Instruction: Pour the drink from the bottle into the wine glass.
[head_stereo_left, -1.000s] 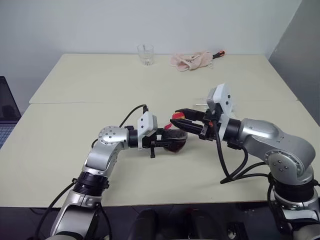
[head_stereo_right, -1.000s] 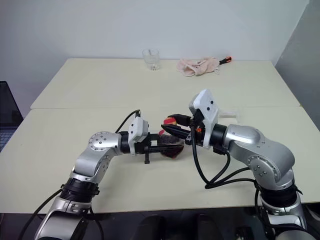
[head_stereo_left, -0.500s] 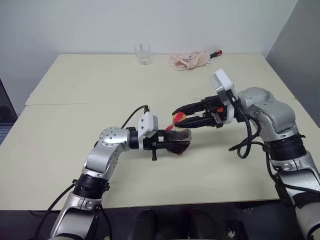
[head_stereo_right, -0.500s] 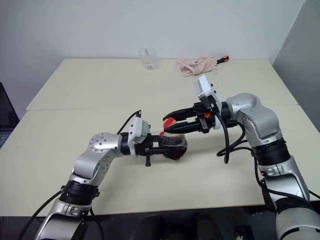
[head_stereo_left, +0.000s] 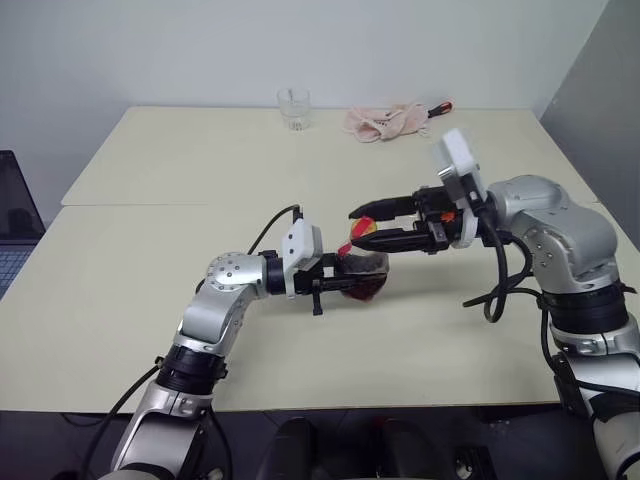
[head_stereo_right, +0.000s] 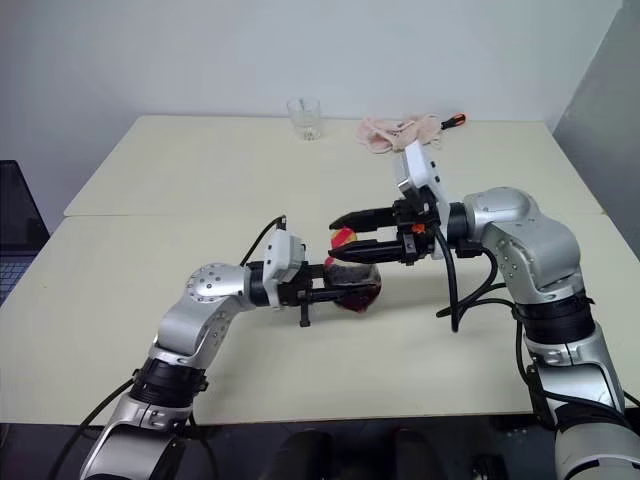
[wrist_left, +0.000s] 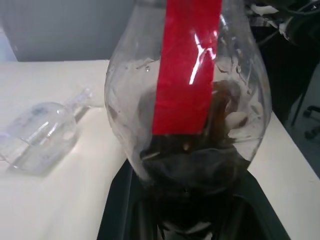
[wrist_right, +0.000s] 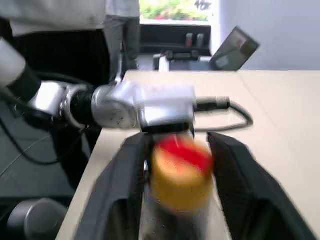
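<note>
Yellow-capped bottle (head_stereo_left: 362, 272) being held above the tabletop (head_stereo_left: 180, 170), upright, dark drink (wrist_left: 200, 165) pooling in its belly. Left gripper (head_stereo_left: 345, 278) clamping on the bottle's body. Right gripper (head_stereo_left: 365, 226) straddling the yellow cap (wrist_right: 181, 175), fingers standing apart on either side, not visibly pressing. Wine glass (wrist_left: 42, 135) lying on its side on the tabletop, near the bottle. Risking little spilling onto the tabletop if uncapping with the bottle upright; pouring impossible until righting the glass. Counting: one bottle, one wine glass, one tumbler (head_stereo_left: 293, 108), one pink cloth (head_stereo_left: 385, 120).
</note>
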